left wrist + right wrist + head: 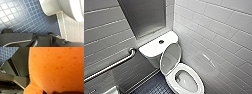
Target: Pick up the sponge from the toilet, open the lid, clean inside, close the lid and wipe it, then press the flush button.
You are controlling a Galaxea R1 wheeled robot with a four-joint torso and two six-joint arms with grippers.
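White-tiled stall (214,22): lid (170,58) is standing raised, baring toilet (170,80) bowl for cleaning; right gripper (52,92) is clamping sponge (56,68); left gripper (36,43), cannot tell.

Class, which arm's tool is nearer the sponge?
Right. The sponge sits close against the right wrist; the left wrist hangs low beside the toilet, over blue floor tiles.

Gloss against matt
I see glossy ceramic on the toilet (154,48), a smooth plastic lid (170,58), a matt, pitted sponge (56,68), a satin metal grab bar (111,66), shiny blue floor tiles (22,18).
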